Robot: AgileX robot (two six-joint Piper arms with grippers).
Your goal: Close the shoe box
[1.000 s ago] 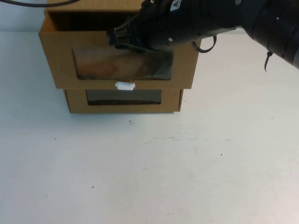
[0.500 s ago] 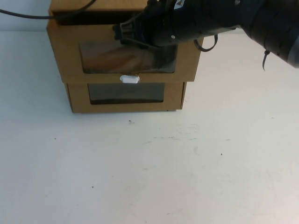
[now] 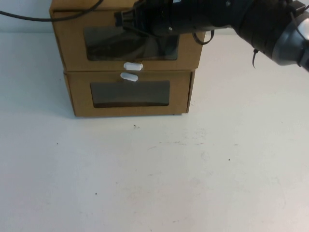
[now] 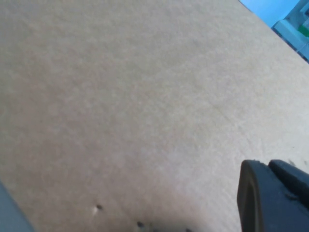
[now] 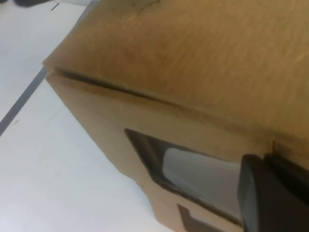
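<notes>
- Drawer of the shoe box [image 3: 128,41], stacked on its twin box [image 3: 129,94] at the table's [image 3: 193,183] far edge, looks pushed nearly flush; little remains.
- Right gripper [image 3: 126,20] presses the upper front; I cannot tell its fingers.
- Left gripper [image 4: 273,198] hovers over cardboard, fingers unclear.

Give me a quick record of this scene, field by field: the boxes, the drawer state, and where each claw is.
shoe box: top of the stack, pull below its window
drawer: looks pushed in, front about flush
lower box, pull above its window
right claw: at the shoe box's upper front edge; arm reaches in from the right
left claw: close over plain cardboard; unseen in high view
surface: white table
</notes>
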